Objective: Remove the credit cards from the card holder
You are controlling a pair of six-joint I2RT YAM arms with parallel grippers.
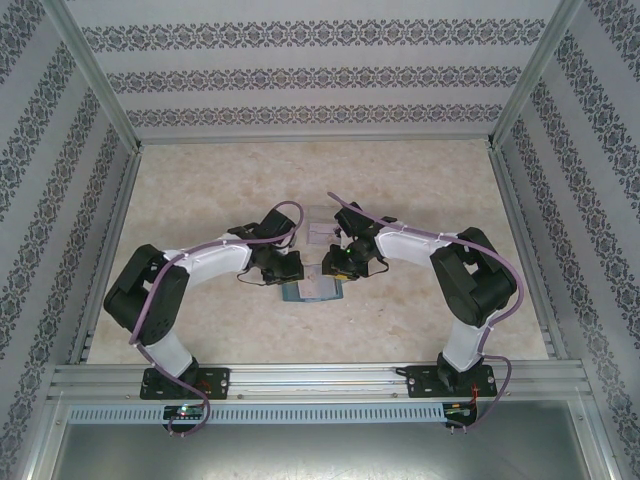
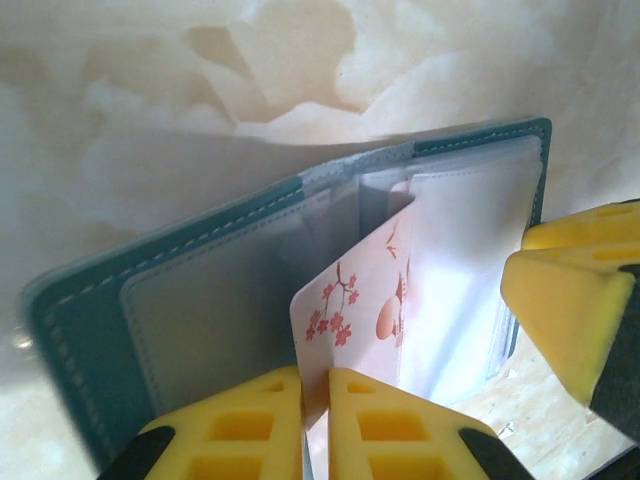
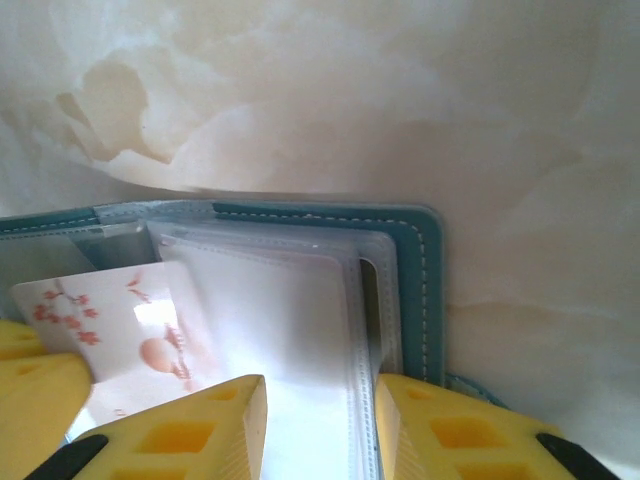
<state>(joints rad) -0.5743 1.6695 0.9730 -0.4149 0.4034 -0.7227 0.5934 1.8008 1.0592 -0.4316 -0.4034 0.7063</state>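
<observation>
Credit card point(image 2: 350, 310), pale, blossom-printed, partly out of card holder point(image 2: 90, 300): we judge it thin, light, stiff, slick; take the free edge. Left gripper point(image 2: 315, 425) pinches that edge. Holder open at centre of worktop point(image 1: 200, 190). Right gripper point(image 3: 315, 430) straddles its sleeves point(image 3: 300, 320); grip unclear.

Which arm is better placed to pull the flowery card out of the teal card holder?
Left. The left claw is pinched shut on the blossom-printed card, which sticks partly out of the card holder. The right claw straddles the holder's clear sleeves, probably just steadying it.
</observation>
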